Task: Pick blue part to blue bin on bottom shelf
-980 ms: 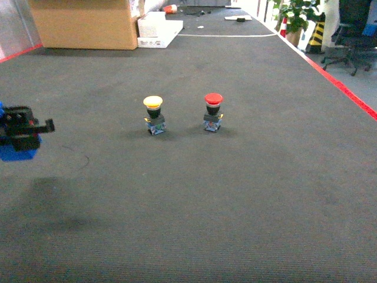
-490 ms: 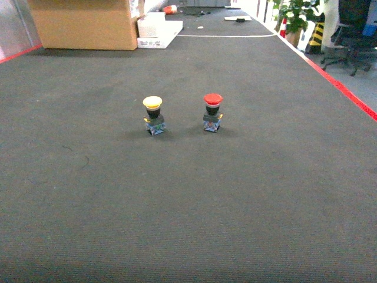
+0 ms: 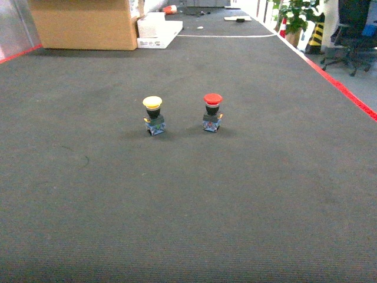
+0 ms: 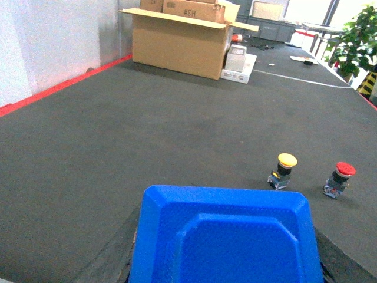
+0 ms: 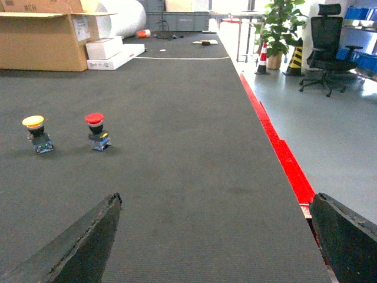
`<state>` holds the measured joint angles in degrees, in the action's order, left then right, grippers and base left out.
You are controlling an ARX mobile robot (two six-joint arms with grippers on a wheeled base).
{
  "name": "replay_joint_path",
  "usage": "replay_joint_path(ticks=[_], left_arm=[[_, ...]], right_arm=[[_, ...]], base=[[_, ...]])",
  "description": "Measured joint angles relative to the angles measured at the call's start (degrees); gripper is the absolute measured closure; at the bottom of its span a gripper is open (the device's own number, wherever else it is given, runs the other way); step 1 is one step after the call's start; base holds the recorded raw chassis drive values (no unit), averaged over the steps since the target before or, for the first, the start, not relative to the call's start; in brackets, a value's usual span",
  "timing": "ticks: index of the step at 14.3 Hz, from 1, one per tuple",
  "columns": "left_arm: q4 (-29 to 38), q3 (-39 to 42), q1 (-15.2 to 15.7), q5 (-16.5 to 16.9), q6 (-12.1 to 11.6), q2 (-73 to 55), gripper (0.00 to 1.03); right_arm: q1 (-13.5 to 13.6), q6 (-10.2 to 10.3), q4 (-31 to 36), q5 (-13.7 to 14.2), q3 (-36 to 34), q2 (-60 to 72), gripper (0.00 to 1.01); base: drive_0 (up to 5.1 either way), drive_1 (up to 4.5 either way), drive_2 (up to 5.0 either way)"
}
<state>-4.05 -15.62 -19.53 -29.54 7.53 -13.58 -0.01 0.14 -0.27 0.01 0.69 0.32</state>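
- Blue part (image 4: 227, 236) fills the bottom of the left wrist view, sitting right under that camera, so the left gripper looks clamped on it and carrying it clear of the dark mat (image 3: 188, 194).
- Pickup reads as done; delivery is all that's left, and blue bins on a shelf show at the top right of the right wrist view.
- Head view shows no arm at all, just two pushbuttons side by side mid-mat: yellow pushbutton (image 3: 153, 114) at 9 o'clock of the red pushbutton (image 3: 212, 111), near each other but apart.
- Right gripper (image 5: 215, 239) hangs empty over the mat, dark fingers (image 5: 76, 244) spread wide at 7 and 5 o'clock of its frame.
- Cardboard box (image 4: 182, 40) stands at 12 o'clock in the left wrist view; "#EH" or similar is printed on a carton on top, too soft to be sure.
- White carton (image 3: 158, 29) lies beside it, no readable label.
- Next, in my judgement: the base must turn to face the rack.
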Motion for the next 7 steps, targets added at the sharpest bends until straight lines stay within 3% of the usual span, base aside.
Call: replay_joint_path(ticks=[7], left_arm=[[0.22,0.0,-0.04,0.02,0.02,0.09,0.59]], right_arm=[[0.0,0.02,-0.02,0.0,0.0,0.0,0.03]], base=[[0.0,-4.12,4.2]])
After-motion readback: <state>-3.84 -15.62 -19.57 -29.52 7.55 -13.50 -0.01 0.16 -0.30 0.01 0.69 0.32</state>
